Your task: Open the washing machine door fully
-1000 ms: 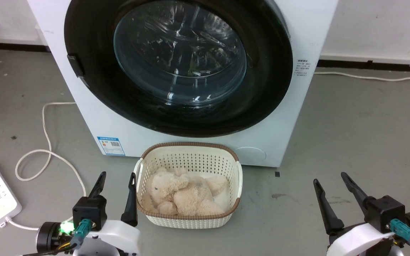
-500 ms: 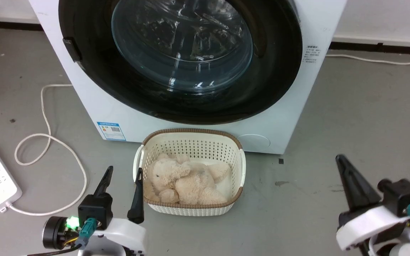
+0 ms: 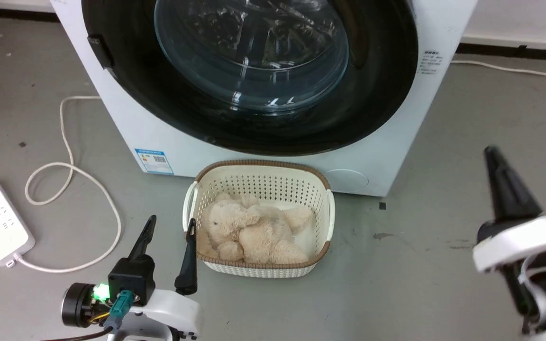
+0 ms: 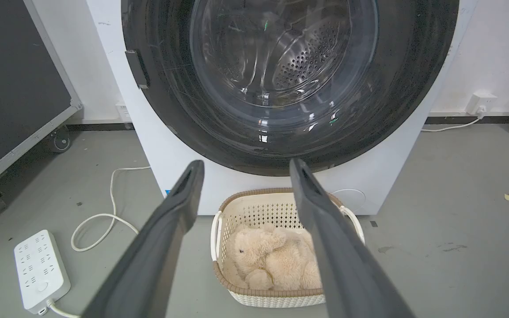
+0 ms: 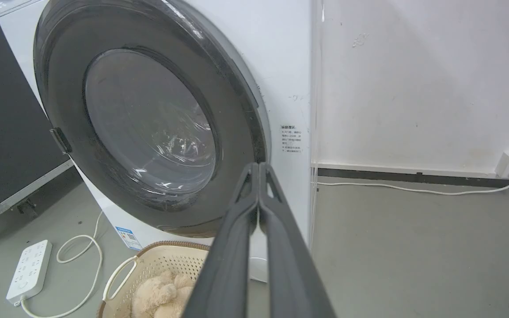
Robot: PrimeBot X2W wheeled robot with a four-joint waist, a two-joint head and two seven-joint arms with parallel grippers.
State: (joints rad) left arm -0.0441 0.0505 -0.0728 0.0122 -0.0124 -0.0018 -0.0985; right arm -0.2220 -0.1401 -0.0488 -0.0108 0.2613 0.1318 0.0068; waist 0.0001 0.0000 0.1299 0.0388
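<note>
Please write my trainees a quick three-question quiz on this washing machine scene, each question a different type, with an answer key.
1. True or false: the left claw is open and holds nothing.
2. What lies in the basket on the floor in front of the washing machine door? A. folded towels. B. a plush toy. C. a detergent bottle.
3. Fill in the blank: the right claw has its two fingers pressed ___.

Key: 1 true; 2 B; 3 together.
</note>
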